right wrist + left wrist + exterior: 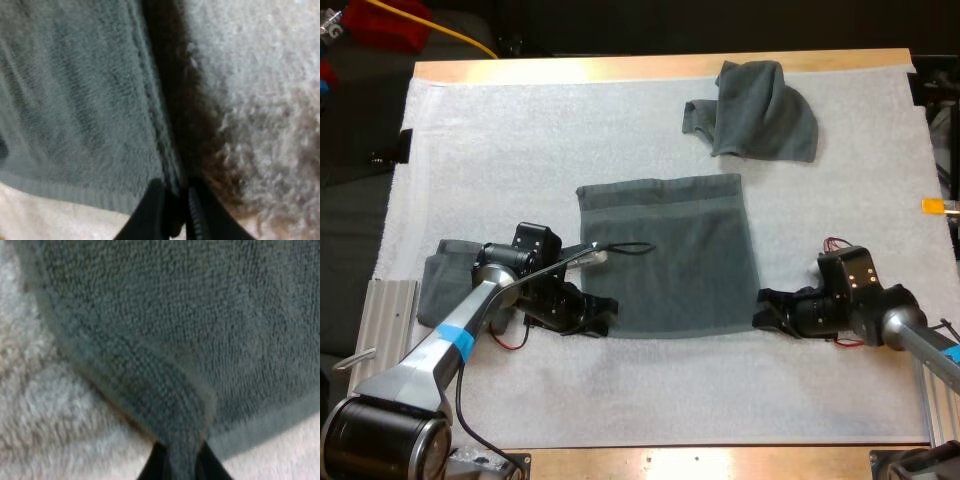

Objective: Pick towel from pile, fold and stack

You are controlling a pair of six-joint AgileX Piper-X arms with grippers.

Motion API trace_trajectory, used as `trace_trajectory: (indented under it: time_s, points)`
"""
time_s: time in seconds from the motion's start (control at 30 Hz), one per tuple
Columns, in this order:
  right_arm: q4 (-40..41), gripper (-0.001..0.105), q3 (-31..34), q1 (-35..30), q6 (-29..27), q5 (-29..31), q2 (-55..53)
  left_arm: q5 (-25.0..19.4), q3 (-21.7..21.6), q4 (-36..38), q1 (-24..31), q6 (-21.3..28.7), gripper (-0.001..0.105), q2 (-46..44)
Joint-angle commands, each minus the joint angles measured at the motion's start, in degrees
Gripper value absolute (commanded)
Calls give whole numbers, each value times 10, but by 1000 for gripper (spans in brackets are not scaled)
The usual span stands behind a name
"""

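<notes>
A dark grey-green towel (670, 255) lies spread flat in the middle of the white mat (520, 150). My left gripper (605, 315) is at its near left corner. In the left wrist view that corner of the towel (200, 315) is pinched up between the black fingers of the left gripper (182, 467). My right gripper (765, 308) is at the near right corner. There the hem of the towel (75, 100) runs down between the nearly touching fingers of the right gripper (175, 215). A crumpled towel (760, 110) lies at the far right of the mat.
A folded towel (438, 285) rests at the mat's left edge, partly under my left arm. A ribbed metal plate (385, 320) sits at the table's left side. Bare mat stretches in front of the flat towel and to its far left.
</notes>
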Motion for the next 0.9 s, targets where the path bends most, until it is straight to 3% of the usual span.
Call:
trace_trajectory:
  time_s: [0.0, 0.27, 0.6, 0.87]
  points:
    - [2, 0, 0, 1, 3, -13, -20, 3, 0, 15, -3, 14, 0, 0]
    - [47, 1, 0, 1, 19, -11, -97, -6, 0, 75, -24, 76, 0, -16]
    - [145, 1, 0, 2, 0, -13, -180, -35, 0, 100, -84, 72, 0, -94]
    - [190, 1, 0, 51, -10, 15, -236, -59, 0, 117, -124, 64, 0, -148]
